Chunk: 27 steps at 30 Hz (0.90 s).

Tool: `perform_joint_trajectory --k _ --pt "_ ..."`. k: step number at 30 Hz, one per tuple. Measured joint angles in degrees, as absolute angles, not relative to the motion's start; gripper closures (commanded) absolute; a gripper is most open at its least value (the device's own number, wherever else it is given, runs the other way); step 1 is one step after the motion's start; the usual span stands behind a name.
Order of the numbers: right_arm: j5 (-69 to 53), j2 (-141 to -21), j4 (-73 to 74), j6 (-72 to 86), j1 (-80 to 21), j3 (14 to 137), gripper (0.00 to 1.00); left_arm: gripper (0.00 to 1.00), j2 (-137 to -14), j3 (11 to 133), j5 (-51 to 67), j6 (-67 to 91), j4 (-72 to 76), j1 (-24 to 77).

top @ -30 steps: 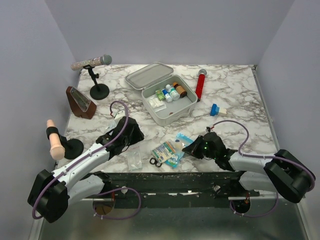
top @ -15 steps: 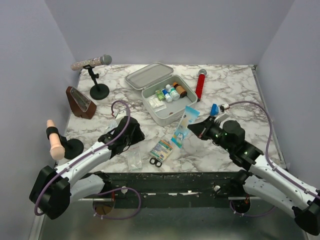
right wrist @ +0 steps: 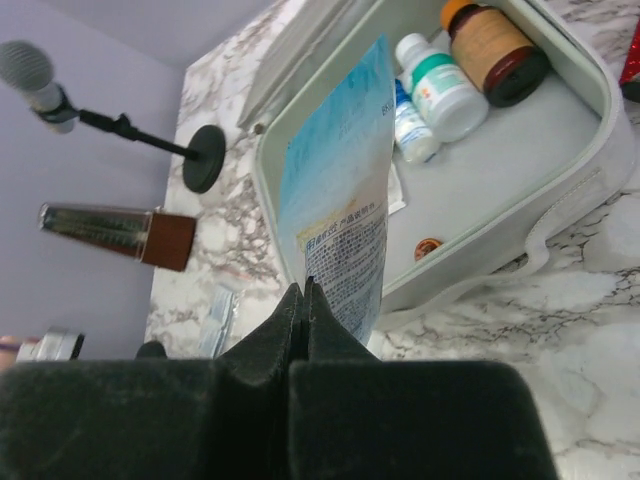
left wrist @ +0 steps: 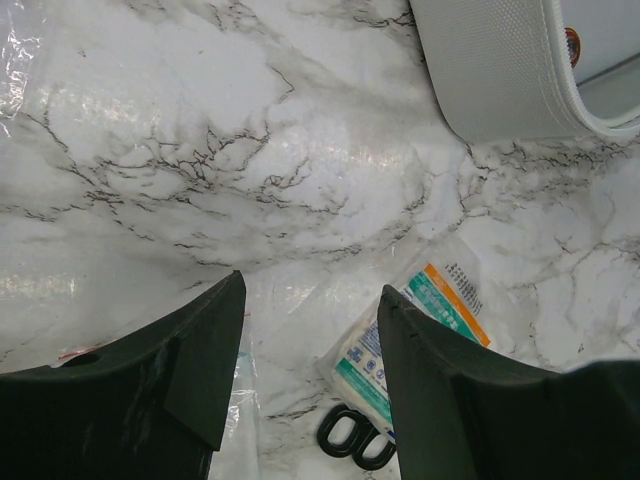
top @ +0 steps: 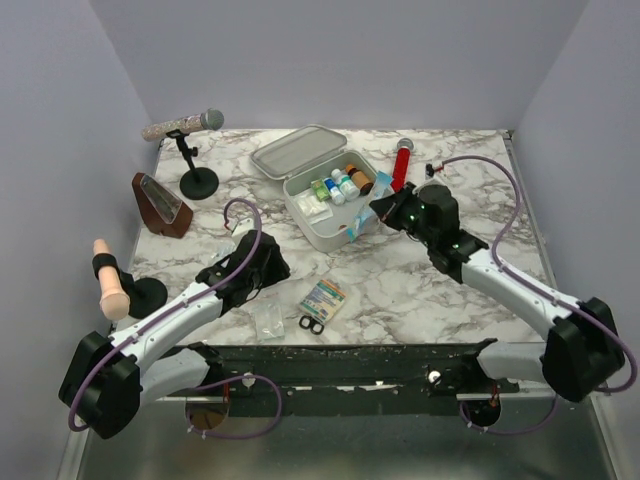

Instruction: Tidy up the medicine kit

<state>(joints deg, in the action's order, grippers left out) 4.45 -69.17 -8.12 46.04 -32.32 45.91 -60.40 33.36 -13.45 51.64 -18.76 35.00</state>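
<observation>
Operator: Status of the right end effector?

Arm: My right end effector [right wrist: 303, 290] is pinched fully closed on the lower edge of a blue sachet [right wrist: 335, 220]. The sachet stands up from my fingertips at the near right corner of the medicine kit [top: 330, 240]. I cannot tell whether it touches the rim.

Operator: Where does the kit sit?

Arm: It sits midway along the far edge of the counter [top: 470, 180], turned at an angle. Its lid is thrown open and lies back toward the far left corner. Inside, against the far wall, lie a white bottle with a green band [right wrist: 435, 80] and an amber bottle [right wrist: 495, 50]. A red cylinder [top: 401, 170] lies on the counter just beside the kit's right wall.

Operator: And the left side?

Arm: My left end effector [left wrist: 310, 300] is open, fingers well apart, with nothing between them but bare marble. It hangs low near the middle of the near edge. Just beyond my fingertips lie a printed packet [left wrist: 430, 320] and a pair of black finger loops [left wrist: 350, 440], touching each other. A clear plastic bag [top: 268, 320] lies beside them, close to the near edge.
</observation>
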Motion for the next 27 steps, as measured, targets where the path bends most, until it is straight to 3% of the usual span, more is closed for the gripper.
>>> perform_joint_trajectory --k 10,27 --pt "1.5 -85.4 -14.3 47.8 -28.3 53.3 0.99 0.34 -60.4 34.3 -13.5 50.5 -18.8 35.0" --pt "-2.5 -90.5 -21.9 48.1 -25.8 57.8 0.99 0.34 -60.6 34.3 -13.5 50.4 -18.1 34.8"
